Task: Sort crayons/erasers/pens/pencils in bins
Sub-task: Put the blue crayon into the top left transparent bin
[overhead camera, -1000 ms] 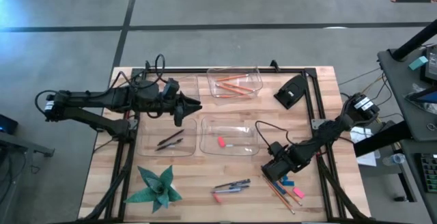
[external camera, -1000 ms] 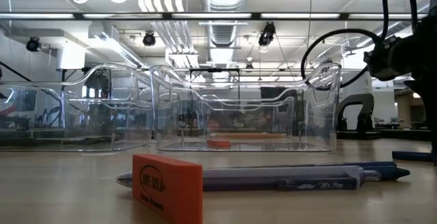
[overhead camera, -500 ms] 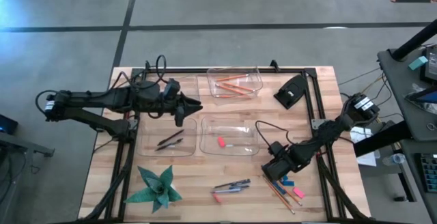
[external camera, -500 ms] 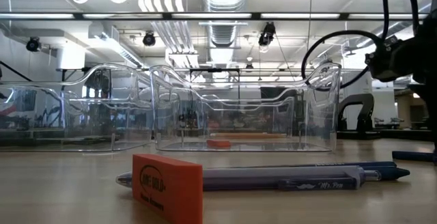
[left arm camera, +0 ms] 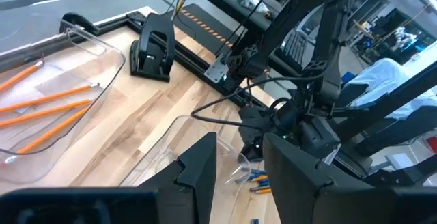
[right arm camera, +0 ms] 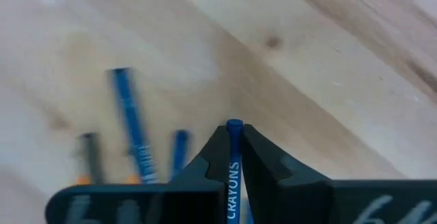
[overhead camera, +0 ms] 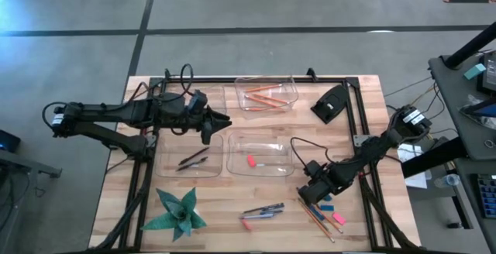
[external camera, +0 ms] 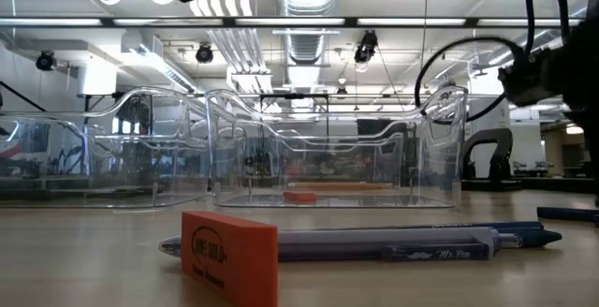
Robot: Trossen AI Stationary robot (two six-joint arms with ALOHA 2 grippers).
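My right gripper (overhead camera: 304,200) is low over the table's near right part, shut on a blue crayon (right arm camera: 232,166) with the word CRAYONS on it. More blue crayons (right arm camera: 130,132) lie on the wood beyond it. Orange pencils (overhead camera: 318,221) and small blue and pink erasers (overhead camera: 332,211) lie beside it. Pens (overhead camera: 263,210) and a red eraser (external camera: 229,255) lie near the front edge. My left gripper (left arm camera: 239,176) hangs open and holds nothing, above the gap between the bins at the left. One bin (overhead camera: 293,91) holds pencils, one (overhead camera: 229,155) erasers, one (overhead camera: 160,161) pens. My right gripper pinches the crayon between its two fingers (right arm camera: 266,162). The crayon lies along the fingers, and its end (right arm camera: 234,124) sticks out just past the fingertips. The fingers slant down toward the table. Whether the crayon is clear of the wood I cannot tell.
A green folded-paper star (overhead camera: 177,211) lies at the near left corner. A black device (overhead camera: 332,103) sits at the far right, inside the dark frame rails (overhead camera: 360,130) that run along the table's edges. Bare wood (overhead camera: 225,207) shows between the star and the pens.
My right gripper has shut on the blue crayon, staying almost in place over the near right part of the table. In the low view its arm has hardly moved.
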